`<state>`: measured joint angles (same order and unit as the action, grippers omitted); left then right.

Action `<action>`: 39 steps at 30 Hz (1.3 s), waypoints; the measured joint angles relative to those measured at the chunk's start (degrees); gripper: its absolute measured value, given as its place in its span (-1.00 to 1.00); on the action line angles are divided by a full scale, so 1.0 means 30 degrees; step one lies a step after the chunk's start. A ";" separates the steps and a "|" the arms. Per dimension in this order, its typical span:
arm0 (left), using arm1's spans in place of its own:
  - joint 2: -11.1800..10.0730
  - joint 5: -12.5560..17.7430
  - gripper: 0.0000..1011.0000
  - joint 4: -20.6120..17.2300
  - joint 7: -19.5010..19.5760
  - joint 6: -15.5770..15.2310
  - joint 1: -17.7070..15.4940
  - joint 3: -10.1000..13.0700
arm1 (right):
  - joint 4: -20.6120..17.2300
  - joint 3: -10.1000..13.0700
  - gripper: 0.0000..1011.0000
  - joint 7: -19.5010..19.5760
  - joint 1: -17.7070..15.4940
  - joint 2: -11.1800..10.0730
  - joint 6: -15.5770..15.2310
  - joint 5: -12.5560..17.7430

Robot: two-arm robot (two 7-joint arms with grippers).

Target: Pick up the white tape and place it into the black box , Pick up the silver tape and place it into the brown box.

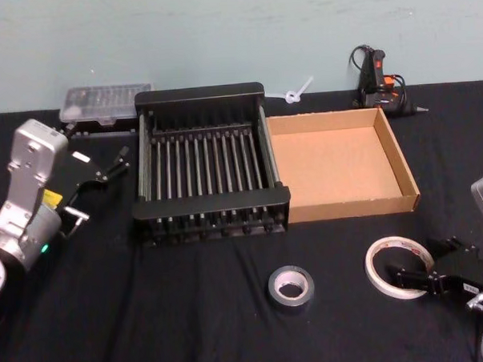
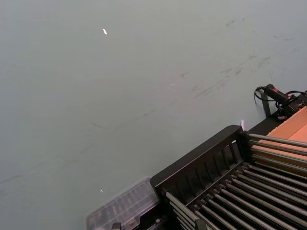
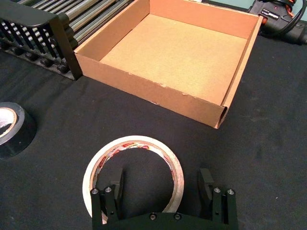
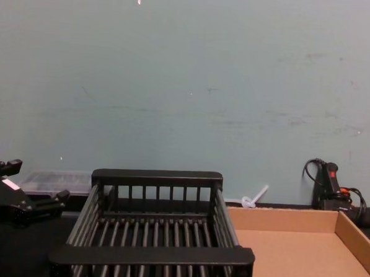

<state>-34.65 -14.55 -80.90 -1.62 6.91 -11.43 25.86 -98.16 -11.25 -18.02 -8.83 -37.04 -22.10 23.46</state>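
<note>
So we're at the first step, grabbing the white tape [image 3: 133,176]. The right gripper [image 3: 160,184] is spread wide with one finger [image 3: 116,181] inside the roll's hole and the other outside its rim, tape flat on the table near the brown box [image 3: 158,93]. Next move, I'd guess: squeeze the rim, lift, and carry it to the black box [image 1: 211,209]. The left gripper [image 1: 97,181] is parked open beside that crate.

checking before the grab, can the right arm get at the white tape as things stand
Probably yes. The right gripper is open at the white tape, one finger inside its ring, the other outside. Nothing lies between them.
</note>
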 joint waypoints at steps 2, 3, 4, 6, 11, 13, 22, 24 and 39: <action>0.0000 0.0001 0.98 0.0000 -0.0001 0.0000 0.0001 -0.0001 | 0.0011 0.0029 0.98 -0.0030 0.0000 0.0041 -0.0019 -0.0043; 0.0000 0.0000 0.98 0.0000 -0.0002 0.0000 0.0001 0.0000 | 0.0011 0.0040 0.98 -0.0036 0.0000 0.0051 -0.0023 -0.0052; 0.0000 0.0000 0.98 0.0000 -0.0001 -0.0001 0.0001 0.0000 | 0.0011 0.0050 0.98 -0.0042 -0.0002 0.0059 -0.0025 -0.0057; 0.0000 -0.0001 0.98 0.0000 -0.0001 0.0000 0.0001 0.0000 | 0.0013 0.0072 0.98 -0.0067 -0.0008 0.0077 -0.0027 -0.0101; 0.0000 -0.0001 0.98 0.0000 -0.0001 0.0000 0.0001 0.0000 | 0.0012 0.0090 0.98 -0.0091 -0.0022 0.0082 -0.0019 -0.0141; 0.0000 0.0000 0.98 -0.0001 -0.0001 0.0000 0.0001 0.0000 | 0.0011 0.0090 0.98 -0.0091 -0.0022 0.0082 -0.0017 -0.0138; 0.0000 0.0000 0.98 0.0000 -0.0001 0.0000 0.0001 0.0000 | -0.0004 0.0088 0.98 -0.0083 -0.0023 0.0074 -0.0007 -0.0132; 0.0000 0.0000 0.98 0.0000 -0.0001 0.0000 0.0001 0.0000 | -0.0007 0.0085 0.98 -0.0078 -0.0024 0.0071 -0.0004 -0.0128; 0.0000 0.0000 0.98 0.0000 -0.0001 0.0000 0.0001 0.0000 | -0.0015 0.0078 0.45 -0.0056 -0.0024 0.0060 -0.0001 -0.0103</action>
<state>-34.65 -14.55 -80.90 -1.62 6.91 -11.43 25.86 -98.21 -11.01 -18.19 -8.90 -36.87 -22.11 23.15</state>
